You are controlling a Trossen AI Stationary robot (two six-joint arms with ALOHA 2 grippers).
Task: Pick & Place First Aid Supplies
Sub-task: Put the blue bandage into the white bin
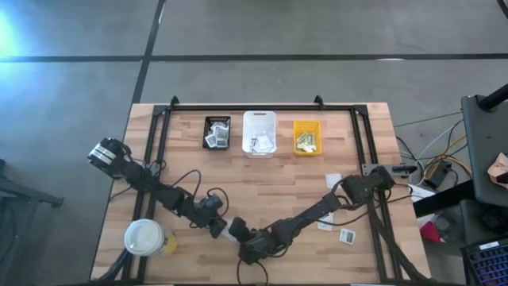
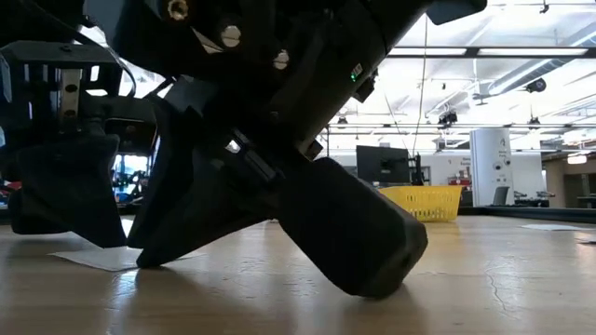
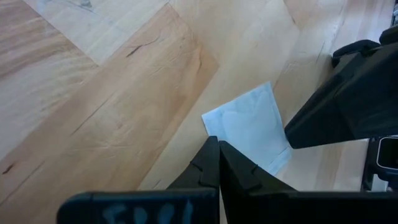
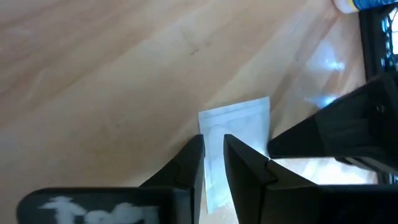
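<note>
Packet [image 3: 252, 134] lay flat on the wooden table [image 1: 270, 187], white and thin, near the front edge, right between the two grippers, and that was where all the action was. The left gripper [image 3: 219, 163] had its fingers pressed fully together, empty, tips resting at one edge of the packet. The right gripper [image 4: 213, 155] came at it from the other side with its fingers [image 4: 245, 165] a narrow gap apart, tips down over the packet; whether they were already pinching the paper could not be told from these views. By my reading the pick was in hand, both arms crowding one flat piece that sat flush on the wood with no lip to catch. The next move looked to call for the left tips to pin or nudge the packet so an edge lifted, then the right fingers to slide under, close and raise it. After that, a long carry across to the back, where the black bin [image 1: 216, 131], the white bin [image 1: 259, 133] and the yellow bin [image 1: 307, 137] stood in a row with supplies already inside. More loose packets [image 1: 347, 235] waited by the right arm's base, and a white-lidded cup [image 1: 144, 237] stood at the front left corner.
</note>
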